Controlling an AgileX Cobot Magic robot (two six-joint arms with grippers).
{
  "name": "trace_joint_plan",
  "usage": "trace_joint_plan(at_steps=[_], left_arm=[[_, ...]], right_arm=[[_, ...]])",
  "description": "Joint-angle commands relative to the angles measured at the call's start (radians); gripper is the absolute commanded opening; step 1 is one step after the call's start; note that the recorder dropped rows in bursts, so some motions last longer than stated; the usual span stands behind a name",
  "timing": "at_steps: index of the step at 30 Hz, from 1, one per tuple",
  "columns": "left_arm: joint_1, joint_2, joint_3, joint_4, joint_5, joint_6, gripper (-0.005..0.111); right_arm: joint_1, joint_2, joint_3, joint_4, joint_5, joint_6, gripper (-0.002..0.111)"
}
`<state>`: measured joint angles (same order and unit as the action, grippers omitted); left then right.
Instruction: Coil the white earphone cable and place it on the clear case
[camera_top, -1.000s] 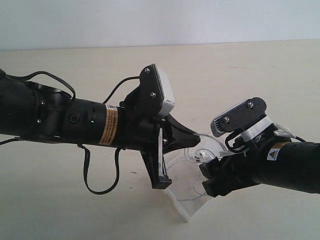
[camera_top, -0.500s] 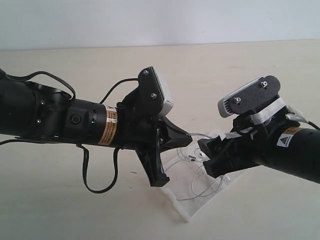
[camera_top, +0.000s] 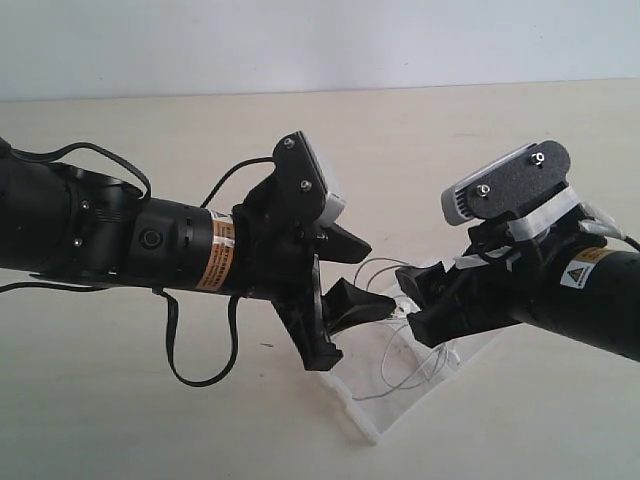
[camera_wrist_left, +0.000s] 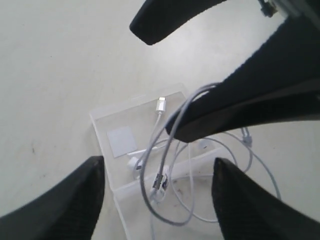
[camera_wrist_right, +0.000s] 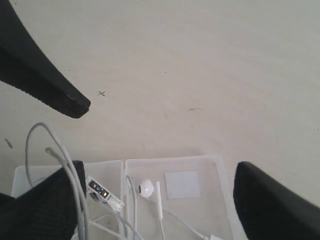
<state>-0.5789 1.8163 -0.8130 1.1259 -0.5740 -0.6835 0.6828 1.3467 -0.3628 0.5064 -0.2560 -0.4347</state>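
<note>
The white earphone cable (camera_wrist_left: 172, 150) hangs in loose loops over the clear case (camera_wrist_left: 102, 122), which lies open on the table. Some loops are hooked over one finger of my right gripper (camera_top: 408, 300), which is open. An earbud (camera_wrist_right: 146, 187), the inline piece (camera_wrist_right: 105, 192) and the plug (camera_wrist_left: 161, 104) rest on the case, near its white patch (camera_wrist_right: 182, 184). My left gripper (camera_top: 380, 276) is open just above the case, facing the right gripper, with nothing pinched between its fingers (camera_wrist_left: 65, 200). In the exterior view the cable (camera_top: 400, 365) sags onto the case (camera_top: 365, 425).
The pale table (camera_top: 150, 430) surrounds the case. The left arm's thick black cable (camera_top: 200, 380) droops in a loop to the left of the case. Both arms crowd closely over the case.
My left gripper has opened and let go of the cable. The right gripper has risen slightly, and more cable loops now sag onto the case.
</note>
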Motion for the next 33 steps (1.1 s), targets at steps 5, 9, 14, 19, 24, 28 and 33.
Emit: trace_joint_plan(at_steps=[5, 9, 14, 19, 24, 28, 33], left_arm=[[-0.005, -0.007, -0.001, -0.005, 0.004, -0.02, 0.061], [-0.005, -0.007, -0.001, -0.005, 0.008, -0.025, 0.061], [-0.005, -0.007, -0.001, -0.005, 0.061, -0.031, 0.061], [-0.005, -0.007, -0.001, -0.005, 0.065, -0.035, 0.061], [-0.005, -0.007, -0.001, -0.005, 0.065, -0.035, 0.061], [-0.001, -0.034, -0.001, -0.005, 0.072, -0.035, 0.061], [-0.001, -0.13, -0.001, 0.057, 0.086, -0.107, 0.061]], right_arm=[[0.002, -0.011, -0.006, -0.01, 0.024, 0.002, 0.084], [0.002, -0.018, -0.006, -0.008, 0.068, 0.043, 0.102], [0.002, -0.099, -0.006, -0.008, 0.149, 0.062, 0.105], [0.002, -0.201, -0.006, -0.008, 0.196, 0.074, 0.105], [0.002, -0.195, -0.006, -0.008, 0.222, 0.081, 0.105], [0.002, -0.198, -0.006, -0.008, 0.222, 0.081, 0.105], [0.002, -0.209, -0.006, -0.008, 0.197, 0.081, 0.105]])
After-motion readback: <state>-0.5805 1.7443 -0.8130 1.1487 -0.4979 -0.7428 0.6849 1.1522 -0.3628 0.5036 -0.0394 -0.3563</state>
